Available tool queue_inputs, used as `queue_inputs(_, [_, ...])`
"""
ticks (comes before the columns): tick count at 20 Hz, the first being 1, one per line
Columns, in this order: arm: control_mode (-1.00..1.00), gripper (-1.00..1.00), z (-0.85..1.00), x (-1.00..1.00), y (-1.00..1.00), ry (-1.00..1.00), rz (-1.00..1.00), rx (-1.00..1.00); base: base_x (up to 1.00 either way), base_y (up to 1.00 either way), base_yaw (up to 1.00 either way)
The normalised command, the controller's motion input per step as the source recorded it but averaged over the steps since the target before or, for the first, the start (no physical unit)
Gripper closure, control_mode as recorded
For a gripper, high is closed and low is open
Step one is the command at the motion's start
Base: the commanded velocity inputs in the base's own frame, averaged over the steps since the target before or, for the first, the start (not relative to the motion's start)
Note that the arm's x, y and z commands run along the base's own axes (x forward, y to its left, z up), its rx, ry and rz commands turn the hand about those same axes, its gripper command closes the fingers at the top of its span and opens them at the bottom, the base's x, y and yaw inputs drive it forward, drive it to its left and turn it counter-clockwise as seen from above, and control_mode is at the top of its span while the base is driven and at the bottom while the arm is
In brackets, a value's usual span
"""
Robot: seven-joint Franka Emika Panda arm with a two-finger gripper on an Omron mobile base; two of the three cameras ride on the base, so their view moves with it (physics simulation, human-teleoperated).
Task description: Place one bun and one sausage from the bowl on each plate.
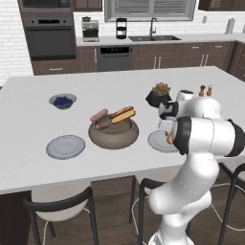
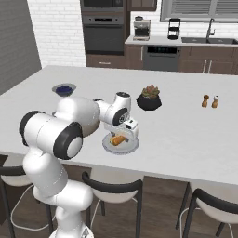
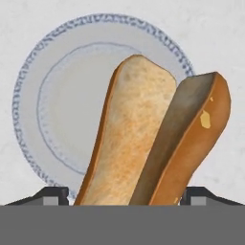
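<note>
Holding a split bun [image 3: 153,143] between widely spread fingers, with the hand [image 2: 122,135] hovering just above the right-hand plate [image 2: 132,147], the plate lying to the right of the bowl [image 1: 114,133]. Probably in the placing step: bun over the plate, not yet clearly resting on it.

Doing it well, as a judgement: lowering until the bun is touching the plate's inner well, keeping it centred rather than over the patterned rim, then parting the fingers fully and lifting straight up so the bun is not dragging or rolling off.

Looking along the hand: revealing the bun's open halves, the toasted inner face and the plate's speckled rim [image 3: 28,86] beneath. Looking from the left of the base: showing what is remaining in the bowl, namely sausages [image 1: 99,116] and another bun [image 1: 123,114], plus the second plate [image 1: 65,146] left of the bowl, bare. Looking from the right: hiding the bowl behind the arm.
</note>
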Motion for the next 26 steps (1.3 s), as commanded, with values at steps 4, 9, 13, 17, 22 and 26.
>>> queue_inputs(4, [-1.0,1.0,-0.27,0.03,-0.08,0.0,0.38,-0.03,0.0,0.0,0.0])
queue_inputs(9, [-1.0,1.0,-0.22,0.17,0.0,0.0,0.29,0.0,0.0,0.0,0.0])
queue_inputs(13, [-1.0,1.0,-0.23,0.04,0.0,0.0,0.2,0.0,0.0,0.0,0.0])
queue_inputs(17, [-1.0,1.0,-0.21,0.13,0.0,0.0,0.18,0.0,0.0,0.0,0.0])
queue_inputs(22, [-1.0,1.0,-0.12,0.26,0.0,0.0,0.15,0.0,0.0,0.0,0.0])
queue_inputs(26, [-1.0,1.0,-0.08,0.2,0.0,0.0,0.11,0.0,0.0,0.0,0.0])
